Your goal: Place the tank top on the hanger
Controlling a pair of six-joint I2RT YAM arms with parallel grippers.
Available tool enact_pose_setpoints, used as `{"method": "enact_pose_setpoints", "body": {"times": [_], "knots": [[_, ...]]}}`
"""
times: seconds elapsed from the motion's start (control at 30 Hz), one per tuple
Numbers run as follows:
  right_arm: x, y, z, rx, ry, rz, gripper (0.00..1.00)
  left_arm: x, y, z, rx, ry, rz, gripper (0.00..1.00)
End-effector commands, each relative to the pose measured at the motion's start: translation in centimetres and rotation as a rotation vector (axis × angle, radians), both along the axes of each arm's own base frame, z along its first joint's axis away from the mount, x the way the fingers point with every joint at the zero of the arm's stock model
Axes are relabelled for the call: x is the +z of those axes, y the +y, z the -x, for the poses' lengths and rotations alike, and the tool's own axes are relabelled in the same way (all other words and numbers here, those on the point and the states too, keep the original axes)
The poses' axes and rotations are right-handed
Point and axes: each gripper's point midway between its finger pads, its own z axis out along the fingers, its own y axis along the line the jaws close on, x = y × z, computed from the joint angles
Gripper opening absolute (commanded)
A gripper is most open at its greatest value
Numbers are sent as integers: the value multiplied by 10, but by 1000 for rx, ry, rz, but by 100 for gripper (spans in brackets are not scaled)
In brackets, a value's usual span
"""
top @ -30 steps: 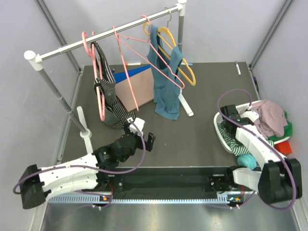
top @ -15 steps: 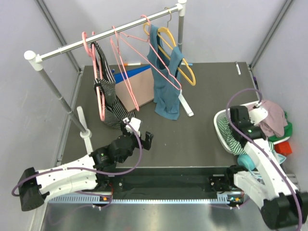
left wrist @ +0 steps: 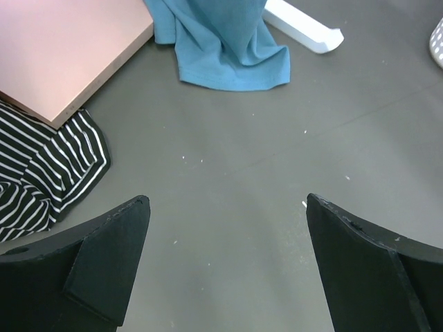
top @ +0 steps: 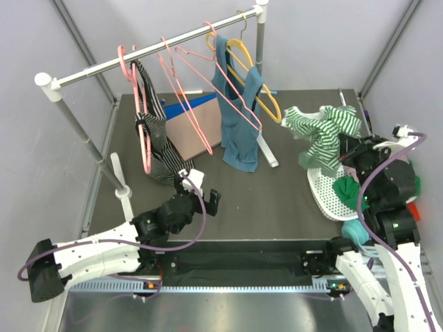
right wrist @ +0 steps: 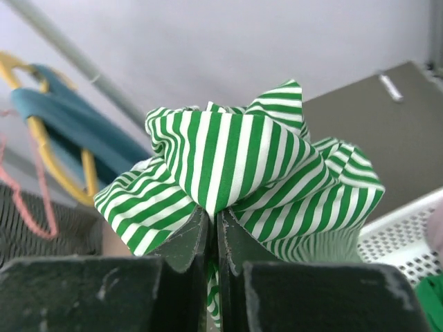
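Observation:
The green-and-white striped tank top (top: pixel 322 131) hangs bunched in the air above the white basket, pinched by my right gripper (right wrist: pixel 214 218), which is shut on a fold of it (right wrist: pixel 235 159). In the top view the cloth covers the right fingertips. Thin pink hangers (top: pixel 183 93) hang bare on the rail at the back left of the tank top, well apart from it. One pink wire shows at the left edge of the right wrist view (right wrist: pixel 41 187). My left gripper (top: pixel 204 192) is low over the dark table, open and holding nothing (left wrist: pixel 225 207).
A teal tank top (top: pixel 239 131) hangs on a yellow hanger (top: pixel 266 104). A black-and-white striped garment (top: pixel 156 138) hangs at the rail's left. A brown board (top: pixel 197 128) leans behind. The white basket (top: pixel 325 190) and loose clothes (top: pixel 408 187) sit at the right edge. The rack's white foot (left wrist: pixel 304 31) lies ahead.
My right gripper shut on the tank top in the basket and lifted it up and toward the back. The left arm barely shifted.

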Motion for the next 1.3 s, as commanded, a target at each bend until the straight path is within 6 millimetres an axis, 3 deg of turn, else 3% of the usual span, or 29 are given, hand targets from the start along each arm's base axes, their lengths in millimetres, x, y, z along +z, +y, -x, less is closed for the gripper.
{"method": "enact_pose_setpoints", "body": {"times": [0.0,0.07,0.23,0.47,0.57,0.6,0.67,0.7,0.83,0.9,0.97,1.07,1.27], "knots": [[12,43,0,248,-55,37,0,11,-5,-4,2,-20,34,99],[-5,55,-1,311,-11,25,0,11,-7,-3,-14,-23,33,99],[-42,60,4,329,46,-8,0,10,-13,1,-61,-24,31,99],[-79,87,8,455,100,-49,0,10,-24,5,-129,-35,21,99],[-86,114,6,531,110,-62,0,12,-31,9,-174,-33,22,99],[-84,135,14,599,100,-57,0,12,-33,10,-185,-29,21,99],[-90,153,12,603,108,-44,0,17,-39,15,-213,-6,52,99],[-84,179,26,696,83,-46,0,18,-40,17,-216,2,68,99],[-94,213,28,740,98,-28,0,5,-43,23,-217,59,117,99],[-112,220,21,742,146,15,33,-3,-40,21,-184,77,117,99],[-135,204,1,594,224,63,68,-13,-37,20,-154,102,128,99],[-160,180,-5,475,314,129,74,-28,-32,18,-109,137,126,99],[-199,157,15,435,405,112,75,-59,-20,12,18,211,95,99]]}}
